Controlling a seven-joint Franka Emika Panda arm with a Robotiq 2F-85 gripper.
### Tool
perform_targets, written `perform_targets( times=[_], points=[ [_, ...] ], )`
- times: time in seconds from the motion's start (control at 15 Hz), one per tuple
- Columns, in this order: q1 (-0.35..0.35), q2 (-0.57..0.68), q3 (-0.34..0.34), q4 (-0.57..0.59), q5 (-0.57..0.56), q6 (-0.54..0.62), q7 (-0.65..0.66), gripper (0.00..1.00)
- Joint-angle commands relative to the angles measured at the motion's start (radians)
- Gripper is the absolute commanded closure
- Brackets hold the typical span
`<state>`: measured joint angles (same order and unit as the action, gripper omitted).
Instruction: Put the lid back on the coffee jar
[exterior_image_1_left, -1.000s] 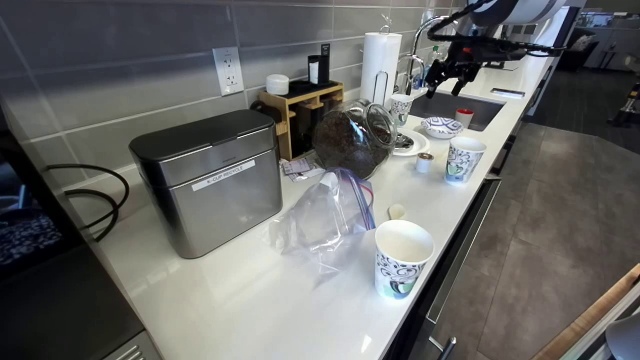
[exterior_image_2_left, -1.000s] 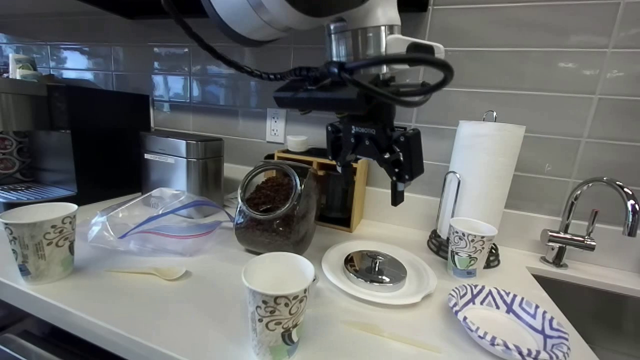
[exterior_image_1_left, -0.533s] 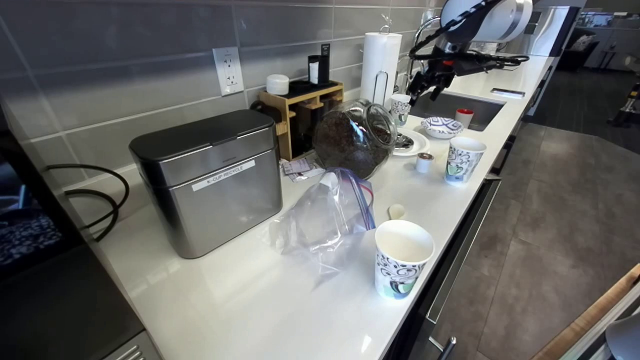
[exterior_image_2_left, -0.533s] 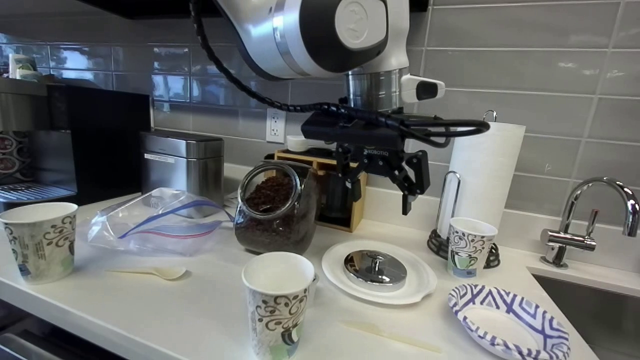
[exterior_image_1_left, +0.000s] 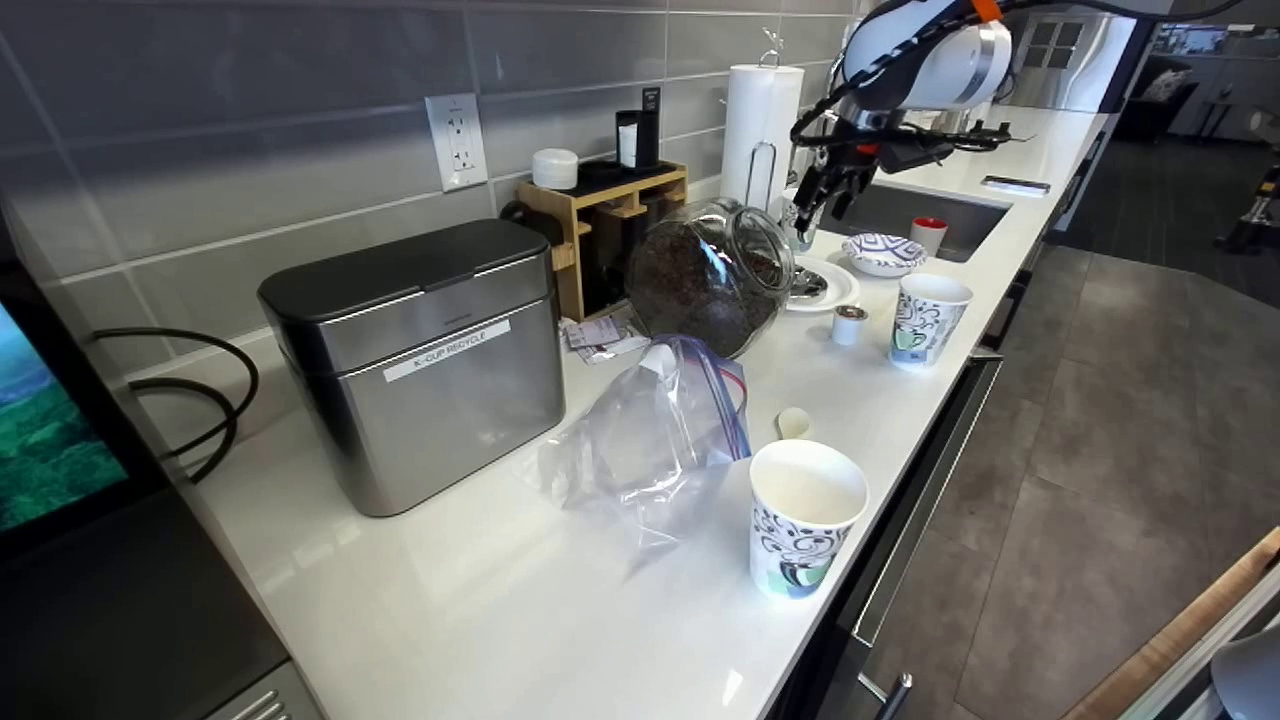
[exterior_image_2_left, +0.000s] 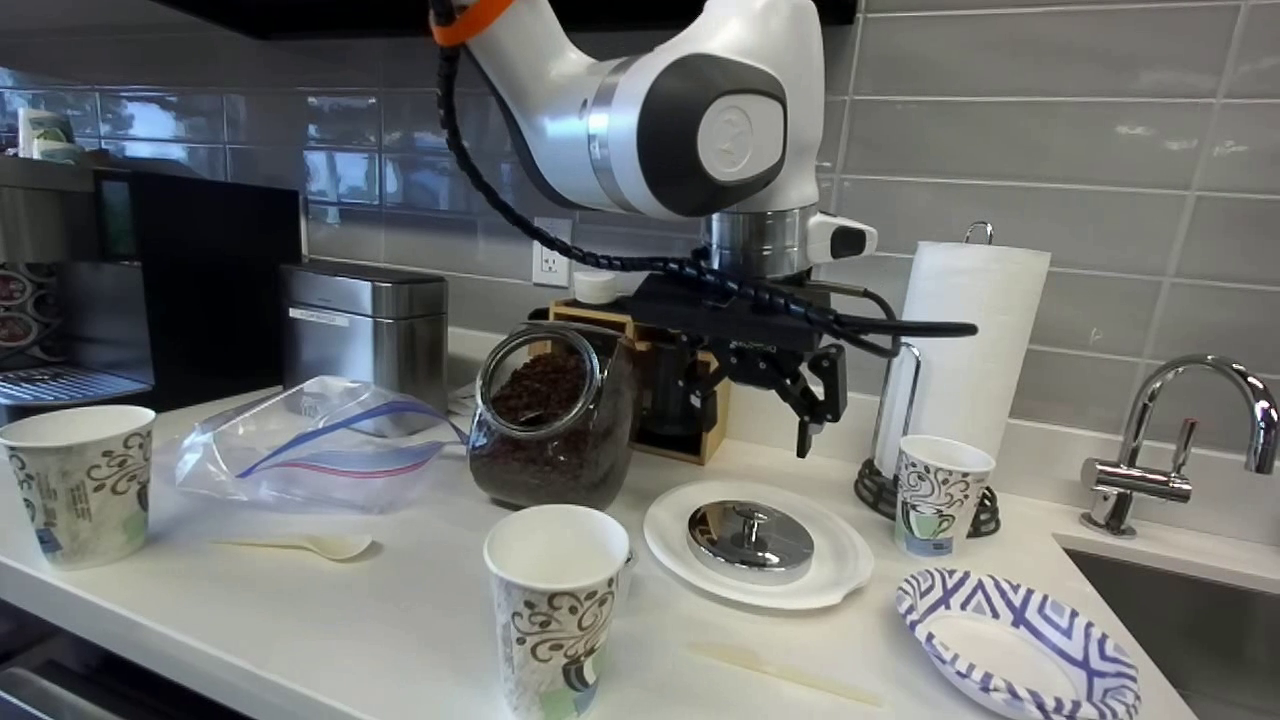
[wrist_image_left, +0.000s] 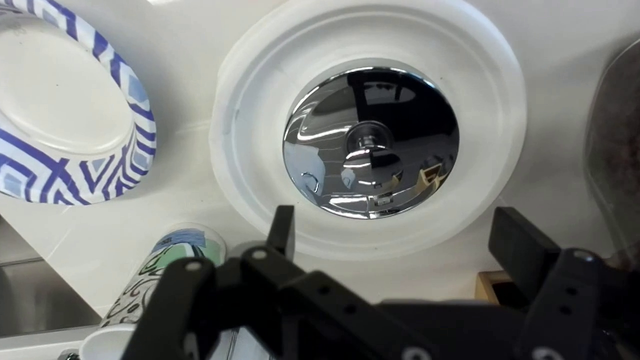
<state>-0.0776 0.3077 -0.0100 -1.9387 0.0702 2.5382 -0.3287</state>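
Note:
The coffee jar is a tilted glass jar (exterior_image_2_left: 545, 455) of dark coffee with an uncovered mouth. It also shows in an exterior view (exterior_image_1_left: 700, 285) and at the right edge of the wrist view (wrist_image_left: 617, 150). The lid, a shiny chrome disc with a knob (exterior_image_2_left: 750, 535), lies knob up on a white plate (exterior_image_2_left: 662, 535) right of the jar. In the wrist view the lid (wrist_image_left: 370, 175) is centred on the plate (wrist_image_left: 245, 125). My gripper (exterior_image_2_left: 754, 425) is open and empty, pointing down above and somewhat behind the lid, touching nothing. Its spread fingers (wrist_image_left: 392, 225) frame the plate's edge.
A paper cup (exterior_image_2_left: 940, 500) and paper towel roll (exterior_image_2_left: 970, 350) stand right of the gripper. A wooden organizer (exterior_image_2_left: 715, 400) stands behind. A patterned bowl (exterior_image_2_left: 1020, 645), another cup (exterior_image_2_left: 555, 620) and a plastic knife (exterior_image_2_left: 780, 672) lie around the plate. A plastic bag (exterior_image_2_left: 320, 450) lies left.
My gripper has come down toward the counter by the lid, fingers staying open. The arm has followed it lower. The lid, jar and plate have not moved.

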Motion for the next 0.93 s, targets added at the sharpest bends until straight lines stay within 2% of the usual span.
perform_targets(
  times=[0.0,0.6,0.87],
  points=[
    [-0.026,0.066,0.025,0.060,0.010,-0.044,-0.039,0.00],
    [-0.063,0.162,0.064,0.129,0.021,-0.048,-0.081,0.00],
    [-0.062,0.201,0.067,0.168,0.004,-0.059,-0.062,0.00]
  ],
)
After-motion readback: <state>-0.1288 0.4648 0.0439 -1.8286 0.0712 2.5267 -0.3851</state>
